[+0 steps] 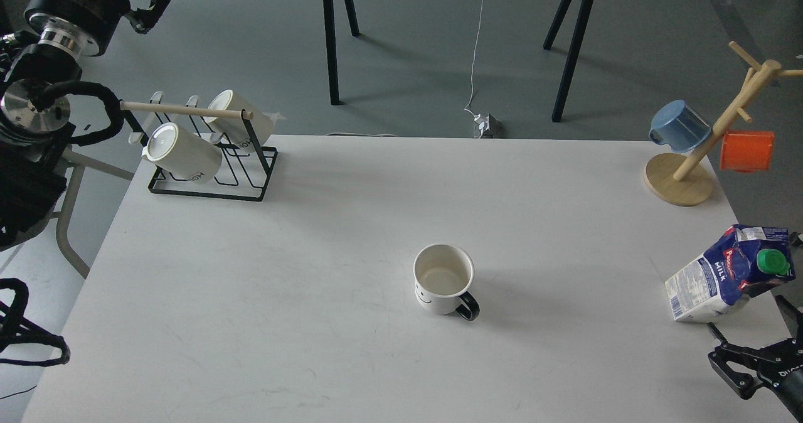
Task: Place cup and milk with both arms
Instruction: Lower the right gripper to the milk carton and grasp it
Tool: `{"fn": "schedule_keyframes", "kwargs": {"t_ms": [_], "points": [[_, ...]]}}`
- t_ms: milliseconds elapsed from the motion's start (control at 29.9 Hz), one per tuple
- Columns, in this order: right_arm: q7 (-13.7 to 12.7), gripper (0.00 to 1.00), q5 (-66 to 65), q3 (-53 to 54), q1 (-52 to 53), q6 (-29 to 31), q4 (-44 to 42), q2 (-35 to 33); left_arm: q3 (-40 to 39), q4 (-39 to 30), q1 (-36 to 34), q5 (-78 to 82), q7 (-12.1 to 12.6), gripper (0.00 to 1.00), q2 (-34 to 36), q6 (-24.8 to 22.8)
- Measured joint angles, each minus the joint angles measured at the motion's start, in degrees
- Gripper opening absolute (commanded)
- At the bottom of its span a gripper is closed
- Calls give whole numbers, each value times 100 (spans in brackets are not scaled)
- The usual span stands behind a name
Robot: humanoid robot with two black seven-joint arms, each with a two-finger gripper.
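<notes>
The cup [443,278], a white mug with a black handle and a small smiley face, stands upright and empty at the table's middle. The milk [728,275], a blue and white carton with a green cap, stands at the right edge of the table and looks tilted. My right gripper [748,317] is open at the bottom right corner, just in front of the carton's base, with nothing in it. My left gripper [149,2] is high at the top left, beyond the table and far from the cup. It looks open and empty.
A black wire rack [207,184] with a wooden bar holds two white lettered mugs at the back left. A wooden mug tree [680,181] at the back right carries a blue cup [677,125] and an orange cup [746,151]. Black trestle legs stand behind the table.
</notes>
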Motion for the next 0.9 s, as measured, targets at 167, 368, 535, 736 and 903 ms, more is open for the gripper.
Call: {"fn": "schedule_keyframes", "kwargs": {"t_ms": [167, 368, 535, 736, 903], "points": [[66, 100, 2, 31, -7, 0, -9, 0, 0, 0, 0, 0, 9, 100, 85, 0], [172, 100, 10, 124, -16, 0, -8, 14, 15, 0, 0, 10, 23, 100, 95, 8], [225, 100, 11, 198, -14, 0, -6, 70, 182, 0, -23, 10, 22, 100, 83, 9], [228, 100, 9, 200, -8, 0, -5, 236, 210, -3, -33, 10, 15, 100, 86, 9], [228, 100, 2, 207, 4, 0, -5, 346, 211, -6, -30, 10, 14, 100, 98, 9]]}}
